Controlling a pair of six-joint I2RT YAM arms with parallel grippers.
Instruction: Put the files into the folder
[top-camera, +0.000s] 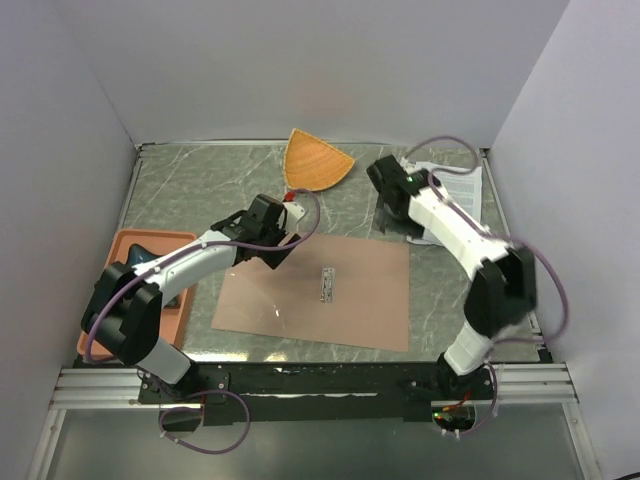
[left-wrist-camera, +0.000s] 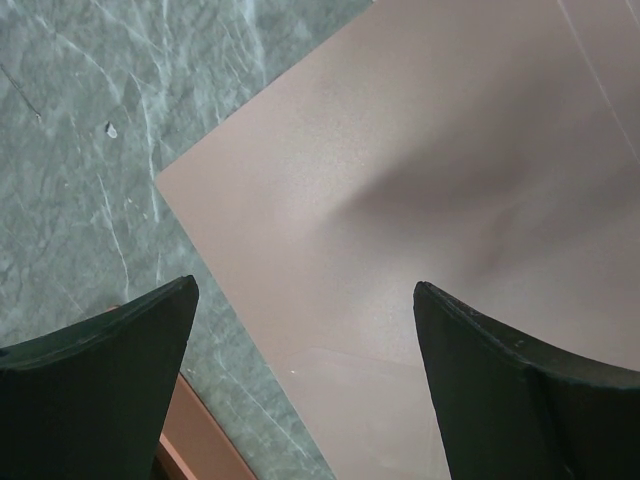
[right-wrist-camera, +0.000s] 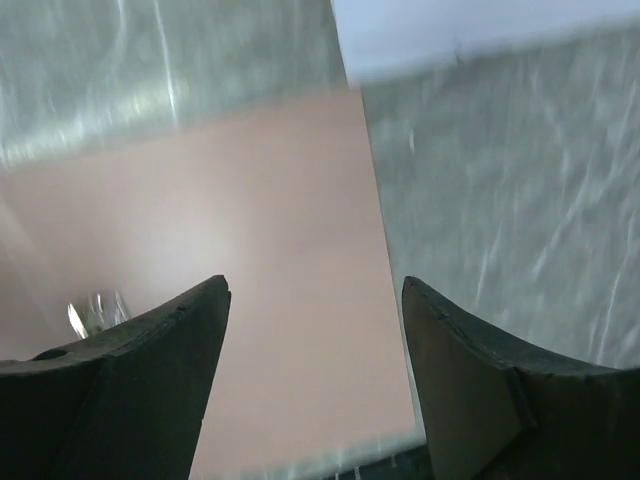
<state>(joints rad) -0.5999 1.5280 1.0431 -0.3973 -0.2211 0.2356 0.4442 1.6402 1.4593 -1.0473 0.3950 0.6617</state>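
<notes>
Two arms in shot, and honestly not much to read: the files (top-camera: 455, 185) were white sheets with black print way too small to make out, lying in the far right corner of the bench (top-camera: 190, 190). The little metal clip (top-camera: 327, 284) on the folder (top-camera: 300, 300) had marks I couldn't read either. Bench top was a grey-green marble look, boxed in by plain pale walls on three sides. The folder lay flat by the middle of the near edge, its far right corner nearly touching the files. An orange fan-shaped dish (top-camera: 315, 160) sat at the far edge and a salmon tray (top-camera: 120, 245) at the left edge. Left arm bent in from the left, with the left gripper (left-wrist-camera: 305, 360) hanging over the folder's far left corner, fingers spread wide and nothing between them. Right arm reached up the right side, and the right gripper (right-wrist-camera: 315, 370) hung near the folder's far right corner, jaws apart and empty too, though that view was blurry.
</notes>
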